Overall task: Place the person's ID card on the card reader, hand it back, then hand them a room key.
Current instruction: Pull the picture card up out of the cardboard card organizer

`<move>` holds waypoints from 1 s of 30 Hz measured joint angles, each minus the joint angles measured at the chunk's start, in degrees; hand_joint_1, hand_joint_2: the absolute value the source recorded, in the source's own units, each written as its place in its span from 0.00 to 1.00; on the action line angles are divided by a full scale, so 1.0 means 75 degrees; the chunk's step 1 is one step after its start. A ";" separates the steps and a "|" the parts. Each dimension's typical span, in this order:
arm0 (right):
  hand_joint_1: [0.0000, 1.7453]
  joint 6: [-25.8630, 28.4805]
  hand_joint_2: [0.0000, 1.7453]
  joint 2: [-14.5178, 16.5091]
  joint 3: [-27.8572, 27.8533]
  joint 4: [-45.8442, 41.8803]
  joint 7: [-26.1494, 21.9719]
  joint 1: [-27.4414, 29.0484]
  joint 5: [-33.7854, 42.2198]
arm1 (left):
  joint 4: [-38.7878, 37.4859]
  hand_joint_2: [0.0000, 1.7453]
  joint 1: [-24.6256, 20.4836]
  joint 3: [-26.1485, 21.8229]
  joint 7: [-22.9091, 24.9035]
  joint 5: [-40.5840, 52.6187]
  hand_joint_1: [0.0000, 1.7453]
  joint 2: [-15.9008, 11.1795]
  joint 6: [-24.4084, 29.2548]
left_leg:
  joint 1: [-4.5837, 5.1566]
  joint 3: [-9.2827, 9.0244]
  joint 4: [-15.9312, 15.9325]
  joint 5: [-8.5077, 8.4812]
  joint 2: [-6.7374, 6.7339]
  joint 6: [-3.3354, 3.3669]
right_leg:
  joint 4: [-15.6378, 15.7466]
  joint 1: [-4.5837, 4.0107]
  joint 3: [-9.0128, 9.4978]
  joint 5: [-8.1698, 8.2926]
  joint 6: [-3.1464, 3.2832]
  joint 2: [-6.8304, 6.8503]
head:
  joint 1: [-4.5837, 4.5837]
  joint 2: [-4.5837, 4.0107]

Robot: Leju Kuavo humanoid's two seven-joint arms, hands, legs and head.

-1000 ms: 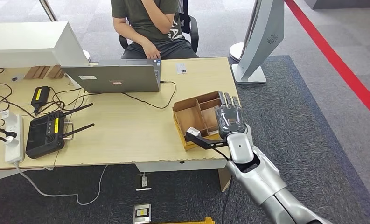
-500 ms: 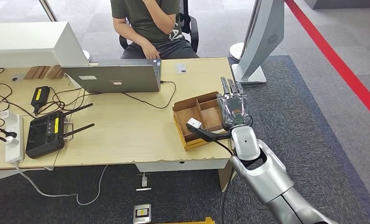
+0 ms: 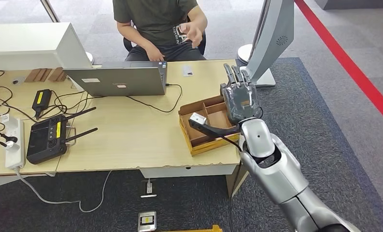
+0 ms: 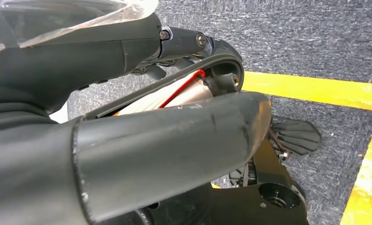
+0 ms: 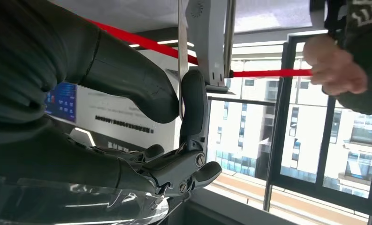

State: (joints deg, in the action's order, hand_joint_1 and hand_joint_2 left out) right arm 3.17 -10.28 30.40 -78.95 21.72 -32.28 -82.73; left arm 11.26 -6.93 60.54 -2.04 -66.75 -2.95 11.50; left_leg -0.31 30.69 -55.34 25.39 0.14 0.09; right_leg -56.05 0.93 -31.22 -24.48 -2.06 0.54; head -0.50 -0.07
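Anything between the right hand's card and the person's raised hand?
Nothing visible. The right hand pinches the card above the cardboard box; open air lies between it and the person's hand.

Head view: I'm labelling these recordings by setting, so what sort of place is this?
Probably an office or lab set up as a mock reception desk: a wooden table with a laptop, grey carpet tiles, and a person seated on an office chair across it.

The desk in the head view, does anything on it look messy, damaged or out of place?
The wooden tray sits askew, one corner past the desk's front edge. That edge looks chipped. Loose black cables tangle beside the laptop. Nothing is spilled.
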 joint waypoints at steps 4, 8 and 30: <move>1.00 -0.0265 1.00 0.0275 0.0311 0.0554 -0.0205 -0.0693 0.0903 | 0.0000 0.00 -0.0019 0.0074 -0.0011 0.0111 0.00 -0.0001 -0.0022 | -0.0001 0.0010 0.0001 -0.0005 0.0000 -0.0003 | -0.0007 -0.0001 -0.0005 0.0001 0.0001 0.0000 | -0.0001 0.0000; 1.00 -0.0222 1.00 0.0652 0.0639 0.1522 -0.0347 -0.1593 0.1583 | 0.0000 0.00 -0.0047 0.0144 -0.0011 0.0138 0.00 -0.0001 -0.0023 | -0.0001 0.0012 0.0001 -0.0007 0.0005 -0.0003 | -0.0007 -0.0001 -0.0012 0.0003 0.0003 0.0004 | 0.0001 0.0000; 1.00 -0.0091 1.00 0.1589 0.1587 0.4682 -0.0215 -0.3187 0.1813 | 0.0000 0.00 -0.0033 0.0216 0.0061 0.0001 0.00 0.0036 0.0079 | -0.0001 0.0012 -0.0002 -0.0007 0.0004 -0.0002 | -0.0004 -0.0001 -0.0017 0.0003 0.0003 0.0004 | -0.0003 0.0000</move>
State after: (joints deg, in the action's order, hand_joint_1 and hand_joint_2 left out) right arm 2.49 1.64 42.30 -43.84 20.11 -56.19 -69.13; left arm 11.26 -7.18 62.16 -1.58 -66.74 -2.68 12.09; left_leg -0.32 30.79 -55.36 25.33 0.16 0.07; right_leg -56.08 0.92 -31.35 -24.47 -2.04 0.57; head -0.52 -0.07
